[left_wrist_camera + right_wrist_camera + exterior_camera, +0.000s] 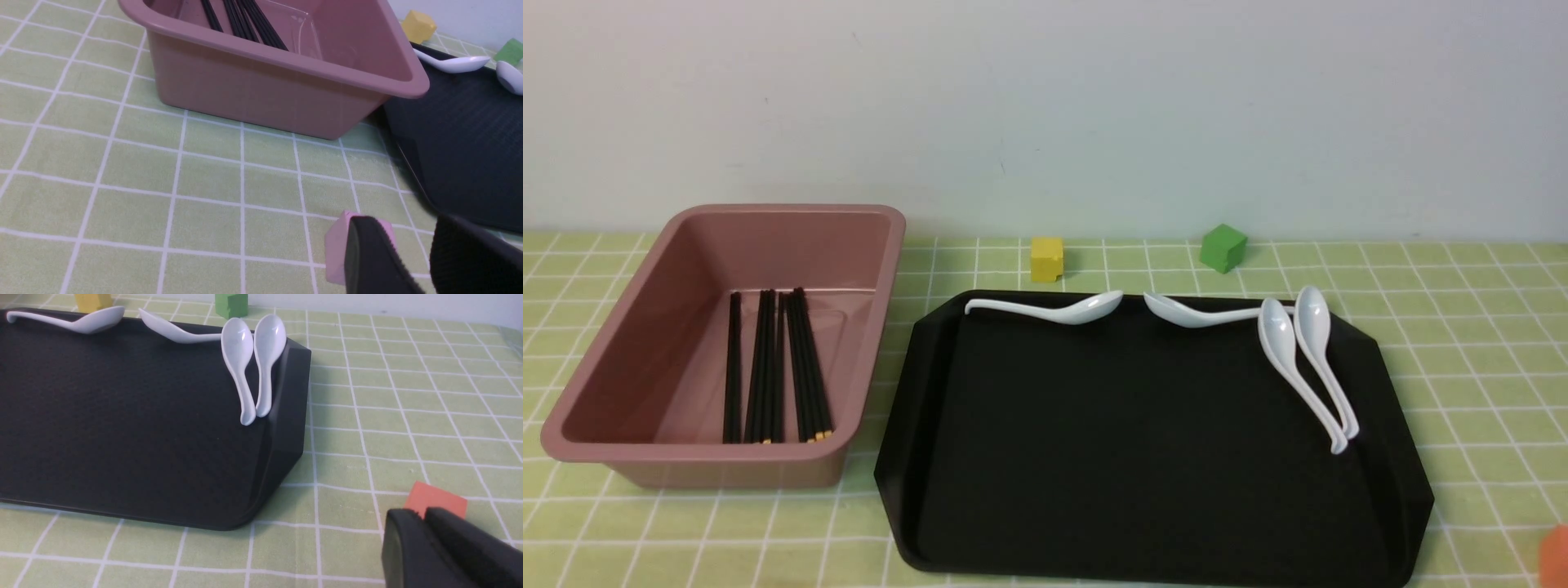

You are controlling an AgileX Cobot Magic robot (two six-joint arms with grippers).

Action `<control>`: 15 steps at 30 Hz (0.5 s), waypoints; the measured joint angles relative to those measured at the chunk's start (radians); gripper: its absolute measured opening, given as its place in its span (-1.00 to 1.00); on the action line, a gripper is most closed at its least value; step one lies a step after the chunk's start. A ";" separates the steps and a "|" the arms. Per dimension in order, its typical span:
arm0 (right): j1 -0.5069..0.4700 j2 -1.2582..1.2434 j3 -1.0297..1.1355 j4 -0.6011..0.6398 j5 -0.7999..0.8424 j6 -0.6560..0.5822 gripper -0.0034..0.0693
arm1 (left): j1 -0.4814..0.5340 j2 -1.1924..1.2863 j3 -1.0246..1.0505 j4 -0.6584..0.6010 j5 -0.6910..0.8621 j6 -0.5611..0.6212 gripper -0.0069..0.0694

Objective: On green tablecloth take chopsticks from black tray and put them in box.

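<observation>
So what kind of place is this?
Probably a tabletop test setup: gridded cloth against a plain wall, loose colored cubes, and chopsticks sorted apart from spoons.

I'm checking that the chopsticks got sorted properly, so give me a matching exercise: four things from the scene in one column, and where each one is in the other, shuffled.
Things:
1. chopsticks
2. white spoons
3. yellow cube
4. pink box

Places:
A. on the cloth, beyond the tray's far edge
B. inside the box
C. on the cloth, left of the tray
D. on the black tray

Pairs: 1-B, 2-D, 3-A, 4-C
</observation>
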 joint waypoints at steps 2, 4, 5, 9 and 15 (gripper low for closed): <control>0.000 0.000 0.000 0.000 0.000 0.000 -0.68 | 0.000 0.000 0.000 0.000 0.000 0.000 -0.19; 0.000 0.000 0.000 0.000 0.000 0.000 -0.67 | 0.000 0.000 0.000 0.000 0.000 0.000 -0.19; 0.000 0.000 0.000 0.000 0.000 0.000 -0.67 | 0.000 0.000 0.000 0.000 0.000 0.000 -0.19; 0.000 0.000 -0.001 0.000 0.000 0.000 -0.66 | 0.000 0.000 0.000 0.000 0.000 0.000 -0.19; 0.000 0.000 -0.001 0.000 0.001 0.000 -0.64 | 0.000 0.000 0.000 0.000 0.000 0.000 -0.19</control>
